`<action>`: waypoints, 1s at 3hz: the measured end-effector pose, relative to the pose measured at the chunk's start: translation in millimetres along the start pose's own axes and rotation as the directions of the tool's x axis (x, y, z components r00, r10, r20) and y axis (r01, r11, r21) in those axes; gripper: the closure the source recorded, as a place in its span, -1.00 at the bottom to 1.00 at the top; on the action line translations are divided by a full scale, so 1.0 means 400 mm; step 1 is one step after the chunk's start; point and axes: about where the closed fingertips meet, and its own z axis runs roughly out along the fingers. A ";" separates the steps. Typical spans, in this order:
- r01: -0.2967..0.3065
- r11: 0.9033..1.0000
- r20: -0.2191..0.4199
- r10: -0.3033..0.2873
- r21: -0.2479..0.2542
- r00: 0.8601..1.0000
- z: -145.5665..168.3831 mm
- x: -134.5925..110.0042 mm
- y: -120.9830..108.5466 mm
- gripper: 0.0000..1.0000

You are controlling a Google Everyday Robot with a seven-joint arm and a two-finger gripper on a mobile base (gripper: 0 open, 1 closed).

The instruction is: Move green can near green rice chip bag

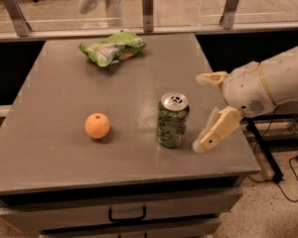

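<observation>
The grey table (54,83) fills most of the frame. The gripper (200,113) hangs over the table's right side at centre right, its two fingers spread wide apart and holding nothing. The green rice chip bag (112,47) lies at upper centre-left, near the far edge. The green can (173,120) stands upright just left of the gripper, level with the gap between the fingers and close to the front edge. An orange (97,125) sits further left, well apart. Bare tabletop runs from can to bag, so the path up-left looks free.
</observation>
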 end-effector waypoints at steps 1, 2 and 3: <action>-0.004 0.999 0.065 0.007 -0.054 0.998 0.037 -0.024 0.012 -1.00; 0.004 0.995 0.121 0.008 -0.100 0.993 0.069 -0.052 0.027 -1.00; 0.023 0.990 0.169 0.001 -0.139 0.986 0.100 -0.072 0.037 -0.68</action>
